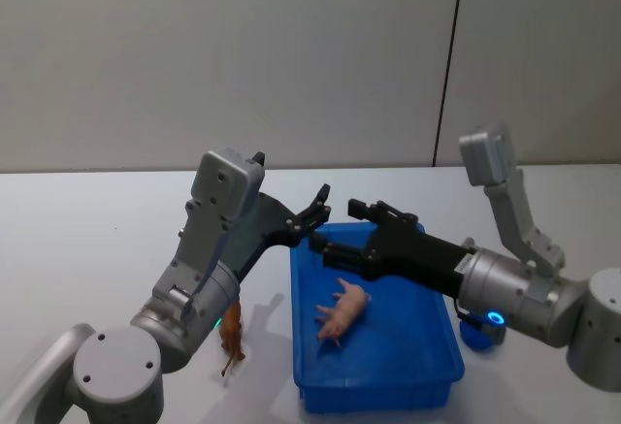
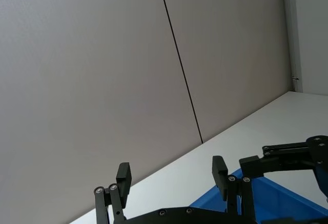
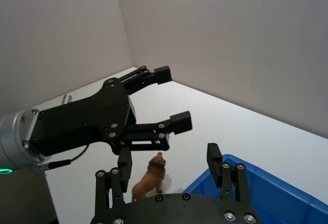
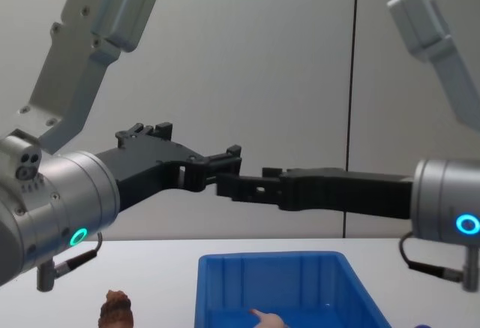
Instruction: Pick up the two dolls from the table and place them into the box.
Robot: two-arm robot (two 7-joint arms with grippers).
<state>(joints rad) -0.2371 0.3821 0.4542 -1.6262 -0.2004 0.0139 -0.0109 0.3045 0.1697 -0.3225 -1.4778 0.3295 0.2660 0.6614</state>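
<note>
Closest to us, low on the left, is the big grey joint of the left arm [image 1: 116,371]. Just past it the brown doll [image 1: 231,337] stands on the white table [image 1: 87,240]. It is right beside the left wall of the blue box [image 1: 378,387], but not in it. Higher up, the left gripper [image 1: 314,212] hangs over the far left corner of the box. Its two fingers are wide apart and hold nothing. Inside the box, the pink doll [image 1: 344,310] lies on its side on the bottom. Over the far end of the box, the right gripper [image 1: 342,230] points across at the left one, with their tips close together. Its fingers are wide apart too, with nothing between them. So I think one doll is done and the brown doll is the job now. It is on the left side, so the left gripper looks best for it. That gripper would need to go back and down, put a finger on each side of the doll, squeeze gently, lift it over the rim and let go. The doll is small, so a bump could tip it over.
</note>
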